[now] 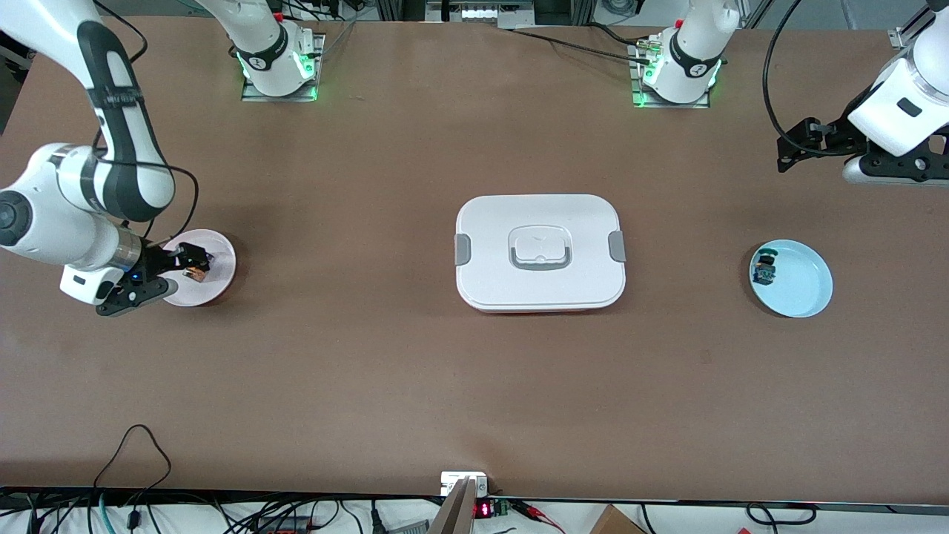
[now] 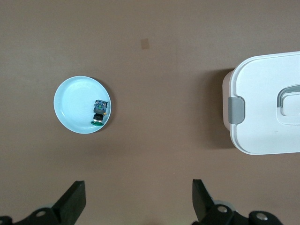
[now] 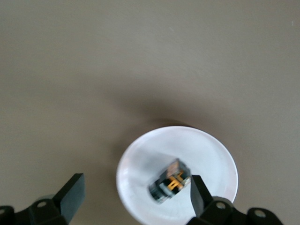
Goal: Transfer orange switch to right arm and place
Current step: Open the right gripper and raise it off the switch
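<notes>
The orange switch [image 1: 196, 274] lies on a small pinkish-white plate [image 1: 220, 261] at the right arm's end of the table. In the right wrist view the switch [image 3: 171, 186] shows black with orange marks, on the plate [image 3: 206, 152], close beside one finger [image 3: 199, 194]. My right gripper [image 1: 189, 261] is well above this plate, its fingers wide apart above the switch and not closed on it [image 3: 136, 197]. My left gripper [image 1: 797, 144] is open and empty [image 2: 138, 201], held high over the table at the left arm's end.
A white lidded box [image 1: 540, 252] with grey clasps sits mid-table, also in the left wrist view [image 2: 267, 103]. A light blue plate [image 1: 804, 285] [image 2: 72, 98] at the left arm's end holds a small dark part with blue-green bits [image 1: 764, 268] [image 2: 99, 111].
</notes>
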### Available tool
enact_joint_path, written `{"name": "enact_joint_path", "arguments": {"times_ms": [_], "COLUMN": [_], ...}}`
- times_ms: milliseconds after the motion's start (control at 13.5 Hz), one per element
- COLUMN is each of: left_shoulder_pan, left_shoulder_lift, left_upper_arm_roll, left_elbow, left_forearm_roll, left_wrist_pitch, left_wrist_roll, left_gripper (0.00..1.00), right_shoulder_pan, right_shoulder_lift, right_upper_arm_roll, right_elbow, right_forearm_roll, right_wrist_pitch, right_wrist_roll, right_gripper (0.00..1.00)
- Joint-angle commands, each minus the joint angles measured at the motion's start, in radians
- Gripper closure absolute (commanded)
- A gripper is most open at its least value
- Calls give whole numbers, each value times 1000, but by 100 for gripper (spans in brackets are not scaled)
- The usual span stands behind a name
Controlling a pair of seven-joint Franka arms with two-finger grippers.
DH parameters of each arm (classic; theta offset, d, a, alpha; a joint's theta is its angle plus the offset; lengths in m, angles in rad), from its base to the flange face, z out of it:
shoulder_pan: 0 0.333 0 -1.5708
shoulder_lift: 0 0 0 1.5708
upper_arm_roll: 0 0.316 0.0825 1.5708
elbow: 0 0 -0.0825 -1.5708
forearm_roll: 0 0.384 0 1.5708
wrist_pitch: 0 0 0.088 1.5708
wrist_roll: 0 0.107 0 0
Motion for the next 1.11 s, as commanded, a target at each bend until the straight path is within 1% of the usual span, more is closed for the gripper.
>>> {"name": "enact_joint_path", "arguments": {"times_ms": [0,148,296,370,518,591,813,961,1035], "left_shoulder_pan": [4,9,9,10,25,30,30,30,30], "left_shoulder_lift": [-9,-6,-3,-3,-1,-1,0,-1,-1], "left_upper_arm_roll": [3,3,3,3,3,3,3,3,3], "left_elbow": [-2,-2,-2,-2,-2,-2,-2,-2,-2], "left_forearm_roll": [-6,-6,-8,-8,-8,-8,-8,-8,-8], "left_wrist_pitch": [-10,-10,-10,-12,-12,-12,-12,-12,-12], "left_wrist_roll": [13,14,14,14,16,16,16,16,16], "left_gripper": [0,0,0,0,0,0,0,0,0], "right_shoulder_pan": [42,91,114,139,182,192,194,189,186], "right_shoulder_lift": [-91,-148,-174,-179,-179,-179,-170,-157,-156], "right_upper_arm_roll": [0,-2,1,0,1,0,-2,-5,-5], "right_elbow": [18,40,125,177,276,300,374,389,396], "right_forearm_roll": [-11,-17,-17,-19,-19,-17,-22,-55,-49], "right_wrist_pitch": [-110,-185,-327,-375,-502,-544,-546,-535,-531], "right_wrist_roll": [81,144,196,225,343,374,371,359,360], "right_gripper": [0,0,0,0,0,0,0,0,0]}}
